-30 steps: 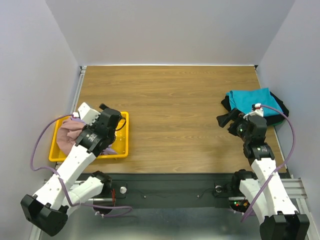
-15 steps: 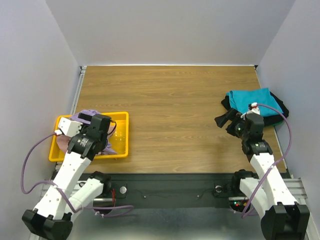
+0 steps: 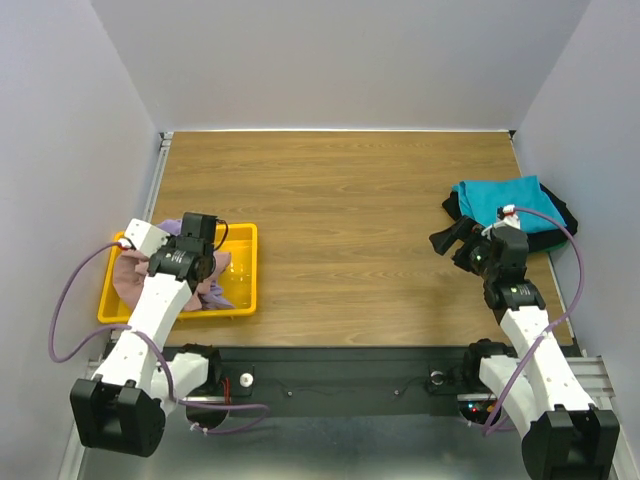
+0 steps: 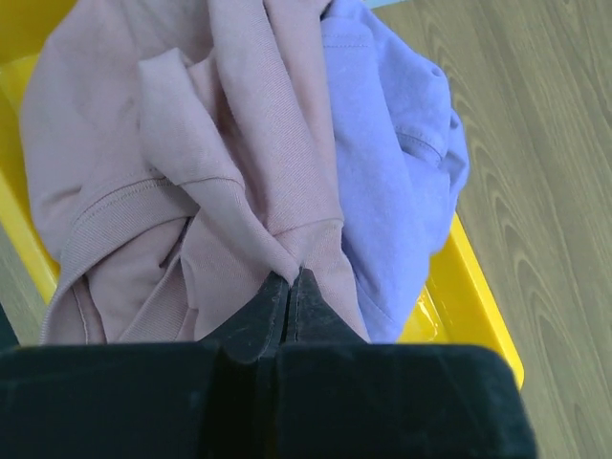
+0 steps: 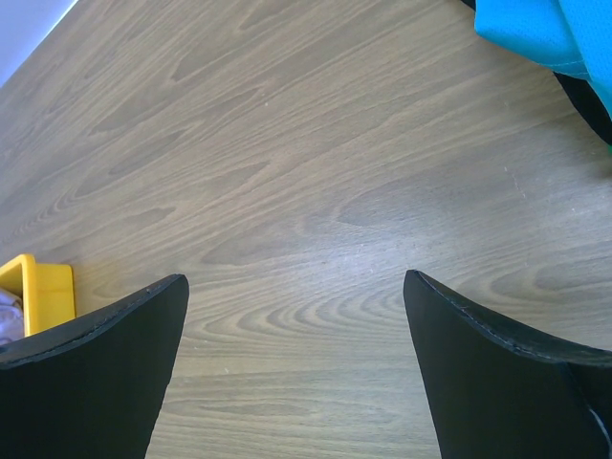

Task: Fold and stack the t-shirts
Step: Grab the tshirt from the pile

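Note:
A dusty pink t-shirt (image 4: 191, 163) lies crumpled in the yellow bin (image 4: 469, 306), with a lavender t-shirt (image 4: 392, 163) beside it on the right. My left gripper (image 4: 292, 277) is shut on a raised fold of the pink t-shirt. From above, the left wrist hangs over the bin (image 3: 247, 270) and the pink cloth (image 3: 128, 278). At the right edge of the table a teal t-shirt (image 3: 505, 200) lies on top of a black one (image 3: 560, 218). My right gripper (image 3: 445, 238) stands open just left of them, over bare wood (image 5: 296, 287).
The yellow bin sits at the table's near left corner; its corner (image 5: 38, 287) shows in the right wrist view. Grey walls close in the table on three sides. Wooden tabletop (image 3: 340, 220) stretches between the bin and the teal and black pile.
My left arm swung left and settled lower over the bin, and its gripper closed from wide open onto the pink t-shirt. The right arm barely shifted.

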